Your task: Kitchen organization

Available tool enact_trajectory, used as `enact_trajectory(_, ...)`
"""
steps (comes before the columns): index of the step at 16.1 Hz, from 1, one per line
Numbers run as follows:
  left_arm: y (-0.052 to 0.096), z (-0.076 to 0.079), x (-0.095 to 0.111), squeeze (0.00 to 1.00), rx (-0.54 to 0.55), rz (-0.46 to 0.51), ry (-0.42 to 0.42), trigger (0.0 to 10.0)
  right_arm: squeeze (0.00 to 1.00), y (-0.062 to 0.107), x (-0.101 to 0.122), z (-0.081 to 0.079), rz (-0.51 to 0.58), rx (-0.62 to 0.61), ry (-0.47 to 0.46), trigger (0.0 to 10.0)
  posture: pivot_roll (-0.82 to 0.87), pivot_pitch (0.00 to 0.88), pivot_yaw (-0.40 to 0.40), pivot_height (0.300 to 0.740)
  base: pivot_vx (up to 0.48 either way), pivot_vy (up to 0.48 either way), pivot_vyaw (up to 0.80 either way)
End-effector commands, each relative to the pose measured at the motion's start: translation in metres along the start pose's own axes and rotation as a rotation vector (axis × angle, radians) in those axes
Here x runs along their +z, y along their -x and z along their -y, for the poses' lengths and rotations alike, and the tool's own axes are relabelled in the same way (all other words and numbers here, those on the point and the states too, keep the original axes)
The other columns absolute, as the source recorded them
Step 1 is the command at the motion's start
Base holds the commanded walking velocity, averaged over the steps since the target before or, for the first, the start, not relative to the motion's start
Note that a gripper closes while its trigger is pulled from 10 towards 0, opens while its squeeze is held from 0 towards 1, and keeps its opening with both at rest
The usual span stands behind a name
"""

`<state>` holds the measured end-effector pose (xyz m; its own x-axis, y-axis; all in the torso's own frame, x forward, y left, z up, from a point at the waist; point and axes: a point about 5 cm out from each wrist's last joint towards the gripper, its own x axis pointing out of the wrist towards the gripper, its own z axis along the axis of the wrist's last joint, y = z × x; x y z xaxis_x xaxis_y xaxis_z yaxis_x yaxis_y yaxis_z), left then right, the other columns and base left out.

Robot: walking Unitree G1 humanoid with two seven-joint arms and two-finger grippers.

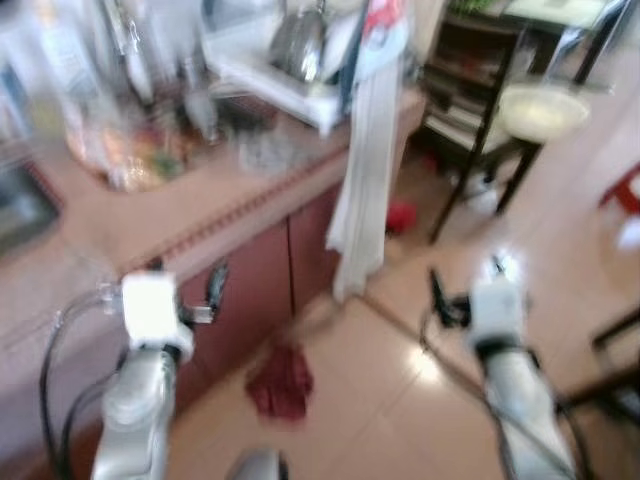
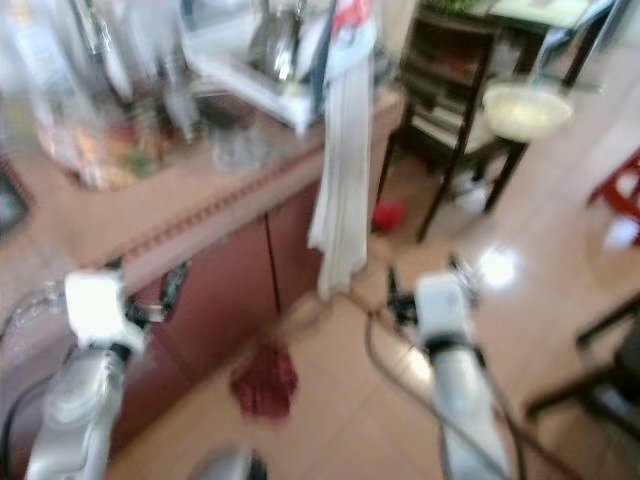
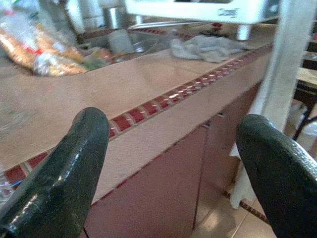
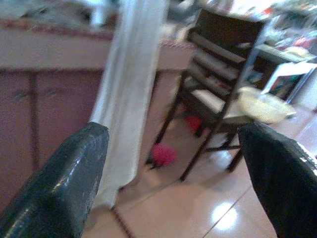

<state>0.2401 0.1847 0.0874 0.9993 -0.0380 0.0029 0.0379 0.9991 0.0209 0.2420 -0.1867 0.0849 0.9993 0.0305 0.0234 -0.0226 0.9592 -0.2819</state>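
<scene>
A pink kitchen counter (image 1: 150, 215) with a red tile edge runs across the left of the blurred eye views. On it lie bags of food (image 3: 44, 49), a crumpled grey cloth (image 3: 208, 47) and a white stove holding a metal pot (image 1: 298, 42). My left gripper (image 1: 185, 290) is open, held just in front of the counter's edge, with nothing between its fingers (image 3: 64, 168). Over the tiled floor, my right gripper (image 1: 465, 290) is open and empty, fingers (image 4: 64, 178) pointing toward the dark chair.
A long white towel (image 1: 365, 170) hangs off the counter's end. A red rag (image 1: 282, 382) lies on the floor by the maroon cabinet doors (image 1: 260, 290). A dark chair with a pale bowl (image 1: 543, 110) on its seat stands to the right.
</scene>
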Motion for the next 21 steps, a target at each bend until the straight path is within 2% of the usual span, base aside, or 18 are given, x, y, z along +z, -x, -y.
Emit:
enact_trajectory(1, -0.001, 0.004, -0.001, 0.0, -0.004, -0.012, 0.002, 10.0, 0.0, -0.001, 0.001, 0.004, 0.003, -0.015, 0.006, 10.0, 0.0, 0.0, 0.04, 0.74, 0.0, 0.0, 0.79)
enact_trajectory(3, -0.004, 0.008, 0.001, 0.0, -0.027, -0.007, -0.008, 10.0, 0.0, -0.004, 0.002, 0.001, 0.014, -0.001, 0.007, 10.0, 0.0, 0.0, 0.04, 0.74, 0.0, 0.0, 0.79)
enact_trajectory(7, -0.004, 0.014, 0.003, 0.0, -0.038, -0.037, 0.066, 10.0, 0.0, -0.011, 0.008, 0.0, 0.043, 0.012, -0.003, 10.0, 0.0, 0.0, 0.035, 0.74, 0.0, 0.0, 0.79)
enact_trajectory(9, -0.004, 0.014, 0.003, 0.0, -0.033, -0.039, 0.077, 10.0, 0.0, -0.012, 0.007, -0.001, 0.043, 0.017, -0.005, 10.0, 0.0, 0.0, 0.03, 0.74, 0.0, 0.0, 0.79)
enact_trajectory(13, -0.002, 0.012, 0.002, 0.0, -0.026, -0.041, 0.045, 10.0, 0.0, -0.014, 0.004, -0.002, 0.04, 0.028, 0.002, 10.0, 0.01, 0.0, 0.023, 0.74, 0.0, 0.0, 0.79)
enact_trajectory(18, -0.003, 0.011, 0.005, 0.0, -0.028, -0.034, 0.043, 10.0, 0.0, -0.015, 0.003, -0.003, 0.04, 0.03, 0.002, 10.0, 0.01, 0.0, 0.021, 0.74, 0.0, 0.0, 0.79)
enact_trajectory(19, -0.003, 0.013, 0.003, 0.0, -0.037, -0.061, 0.071, 10.0, 0.0, -0.016, 0.003, -0.006, 0.045, 0.038, -0.006, 10.0, 0.01, 0.0, 0.023, 0.74, 0.0, 0.0, 0.79)
enact_trajectory(21, -0.004, 0.016, 0.002, 0.0, -0.07, -0.067, 0.067, 10.0, 0.0, -0.016, 0.003, -0.011, 0.05, 0.049, -0.018, 10.0, 0.01, 0.0, 0.027, 0.74, 0.0, 0.0, 0.79)
